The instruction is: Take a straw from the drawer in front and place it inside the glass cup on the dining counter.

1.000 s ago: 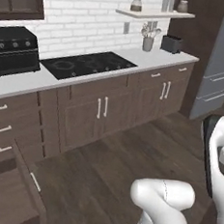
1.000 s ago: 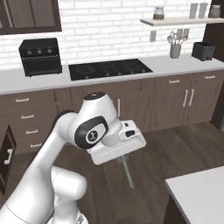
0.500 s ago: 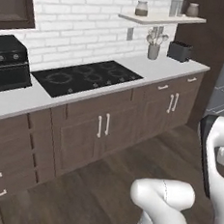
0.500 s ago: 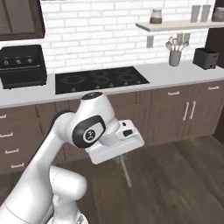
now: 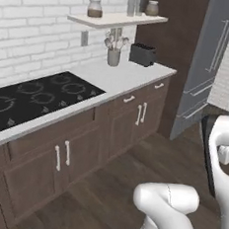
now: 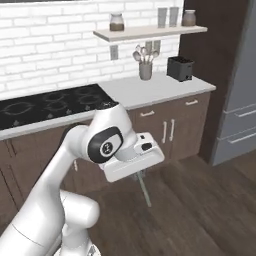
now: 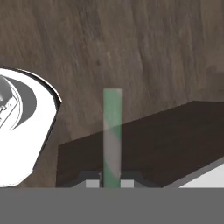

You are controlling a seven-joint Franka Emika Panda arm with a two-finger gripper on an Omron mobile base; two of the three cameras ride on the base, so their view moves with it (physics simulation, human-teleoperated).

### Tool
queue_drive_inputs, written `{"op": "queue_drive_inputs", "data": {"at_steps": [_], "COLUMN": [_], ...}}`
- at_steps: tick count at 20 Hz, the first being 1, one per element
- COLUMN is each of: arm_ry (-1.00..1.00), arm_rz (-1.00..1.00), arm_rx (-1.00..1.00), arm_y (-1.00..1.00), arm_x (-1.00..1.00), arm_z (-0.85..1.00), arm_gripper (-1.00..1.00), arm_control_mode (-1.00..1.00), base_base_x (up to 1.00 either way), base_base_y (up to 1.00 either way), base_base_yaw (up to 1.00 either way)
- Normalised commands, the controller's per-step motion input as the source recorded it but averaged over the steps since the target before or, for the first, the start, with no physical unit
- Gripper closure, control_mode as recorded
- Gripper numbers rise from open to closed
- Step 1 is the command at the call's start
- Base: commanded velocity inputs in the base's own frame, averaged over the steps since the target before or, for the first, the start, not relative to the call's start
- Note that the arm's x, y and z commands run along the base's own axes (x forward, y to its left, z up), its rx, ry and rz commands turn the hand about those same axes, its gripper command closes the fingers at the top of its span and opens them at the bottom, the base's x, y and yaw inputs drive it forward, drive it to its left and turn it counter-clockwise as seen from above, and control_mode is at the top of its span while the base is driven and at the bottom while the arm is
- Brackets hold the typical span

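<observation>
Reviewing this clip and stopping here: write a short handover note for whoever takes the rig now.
Gripper: shut on the straw, which sticks straight out from between the fingertips; in the right base view it hangs below the hand above the wood floor.
Done: straw picked up.
Surroundings: base faces the cooktop and the worktop with the utensil holder and toaster.
Left: get to the dining counter and the glass cup, then drop the straw in.

no readable text, no labels, no brand marks but the round logo on the robot arm, no numbers or signs on any surface
</observation>
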Motion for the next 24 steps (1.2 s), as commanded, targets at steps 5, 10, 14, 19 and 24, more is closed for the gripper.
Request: {"op": "queue_drive_inputs", "data": {"at_steps": [5,10,14,19,24], "arm_ry": [0.00,0.00,0.00,0.00,0.00], "arm_rz": [0.00,0.00,0.00,0.00,0.00], "arm_rx": [0.00,0.00,0.00,0.00,0.00], "arm_y": [0.00,0.00,0.00,0.00,0.00], "arm_x": [0.00,0.00,0.00,0.00,0.00], "arm_z": [0.00,0.00,0.00,0.00,0.00], "arm_gripper": [1.00,1.00,1.00,1.00,1.00], "arm_control_mode": [1.00,1.00,1.00,1.00,1.00], "base_base_x": [0.66,0.55,0.65,0.94,1.00], "base_base_y": [-0.18,-0.01,0.03,0.47,0.78], "base_base_yaw": [-0.70,-0.78,-0.76,-0.61,-0.42]}}
